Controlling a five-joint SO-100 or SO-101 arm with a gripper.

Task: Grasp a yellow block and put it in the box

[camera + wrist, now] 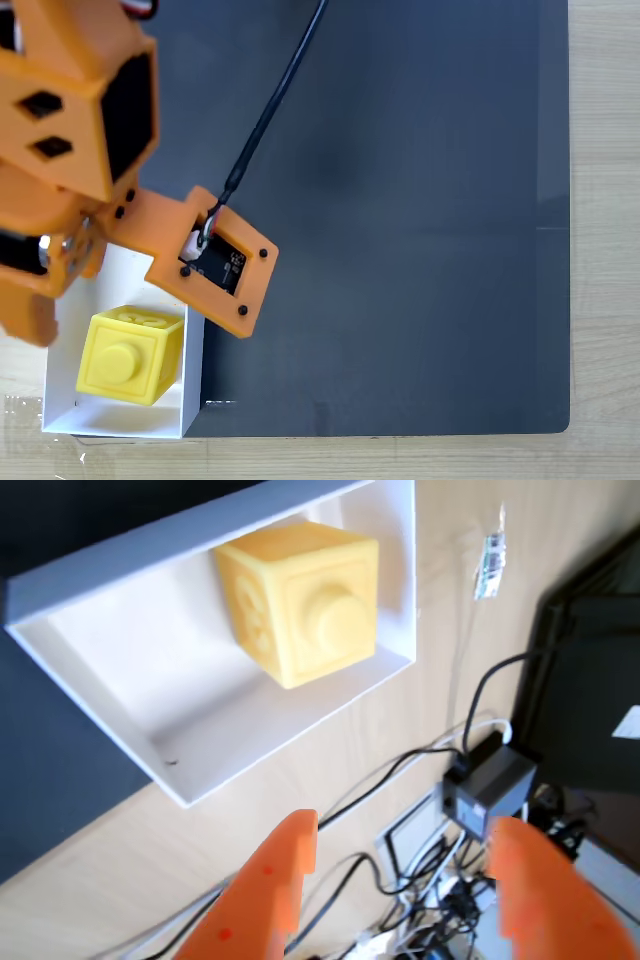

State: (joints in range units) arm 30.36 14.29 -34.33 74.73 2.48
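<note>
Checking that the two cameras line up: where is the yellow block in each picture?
Fixed view: the yellow block sits at lower left, inside the white box.
Wrist view: the block is at upper centre, inside the box, beyond the open pincer.
Shared landmark: the box wall beside the dark mat.

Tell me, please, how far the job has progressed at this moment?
Done, it seems: the yellow block sits inside the box, on its white floor, in both views. In hand: nothing; in the wrist view the gripper has its jaws open and empty, above the wooden table beside the box. Left: probably only moving the arm away.
</note>
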